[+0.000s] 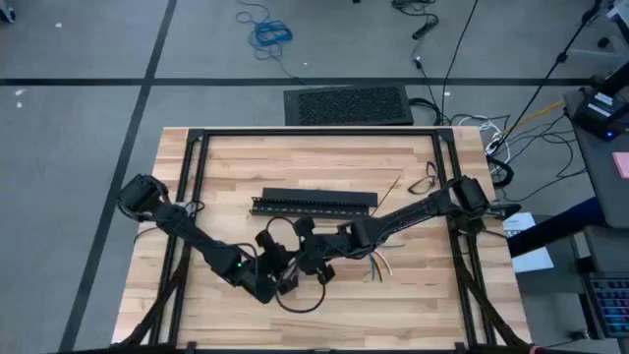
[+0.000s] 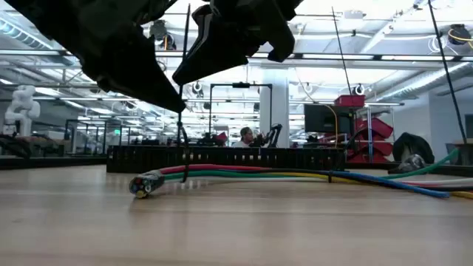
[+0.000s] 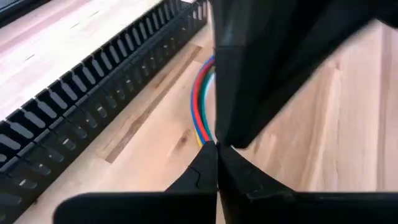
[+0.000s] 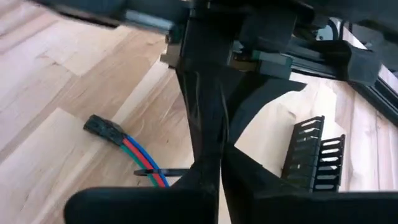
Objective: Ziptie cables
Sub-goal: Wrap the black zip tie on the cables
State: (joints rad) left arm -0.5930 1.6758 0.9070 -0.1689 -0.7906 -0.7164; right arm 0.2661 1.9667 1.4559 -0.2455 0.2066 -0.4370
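The cables (image 1: 378, 264) are a bundle of coloured wires lying flat on the wooden table, in front of the black slotted bar (image 1: 314, 202). Their taped end (image 2: 144, 185) points left in the low view. A thin dark ziptie (image 2: 185, 111) rises straight up from the bundle toward the grippers. In the right wrist view it crosses the cables (image 4: 140, 155) as a dark strip (image 4: 155, 172). My left gripper (image 1: 280, 280) and my right gripper (image 1: 310, 261) hover tip to tip above the bundle's left part, both shut. My left gripper is shut above the cables (image 3: 202, 106), its fingertips (image 3: 208, 158) meeting right under the other gripper. Whether the ziptie is pinched there cannot be told; the fingers hide it. My right gripper is shut at the ziptie's upper part. Its own fingers (image 4: 208, 177) and the left gripper hide the place of contact. The strip (image 2: 185, 148) hangs straight below, its lower end at the bundle on the table.
The slotted bar (image 2: 222, 157) lies just beyond the cables. Thin dark loops (image 1: 300, 300) lie near the grippers. A small wire loop (image 1: 423, 182) lies far right. Black frame rails (image 1: 314, 133) border the table. A dark mat (image 1: 349, 105) lies past the far edge.
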